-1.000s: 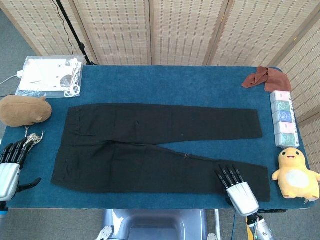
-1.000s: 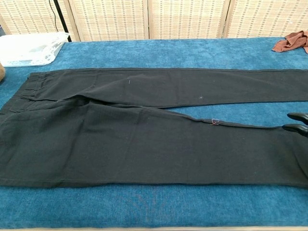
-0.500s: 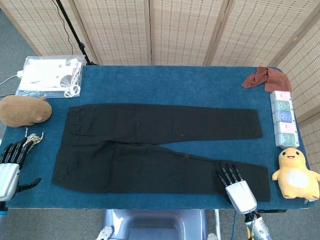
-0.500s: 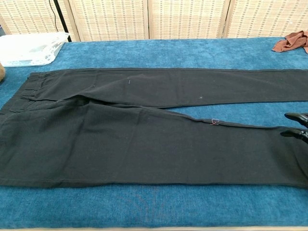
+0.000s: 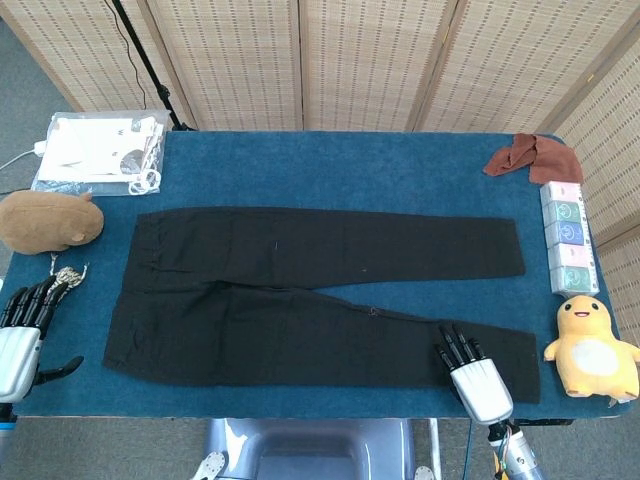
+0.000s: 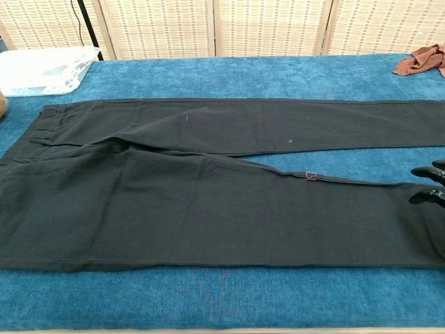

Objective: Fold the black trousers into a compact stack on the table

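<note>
The black trousers lie flat and unfolded across the blue table, waistband at the left, both legs stretched to the right. My right hand hovers over the near leg's lower end by the front edge, fingers straight and apart, holding nothing. In the chest view only its dark fingertips show at the right border. My left hand is off the table's left front corner, fingers spread, empty and well clear of the waistband.
A brown plush and a small metal trinket lie at the left edge. A plastic bag of papers sits at the back left. A rust cloth, a row of boxes and a yellow plush line the right side.
My right hand has lowered slightly over the near trouser leg. The left hand and the trousers have stayed where they were.
</note>
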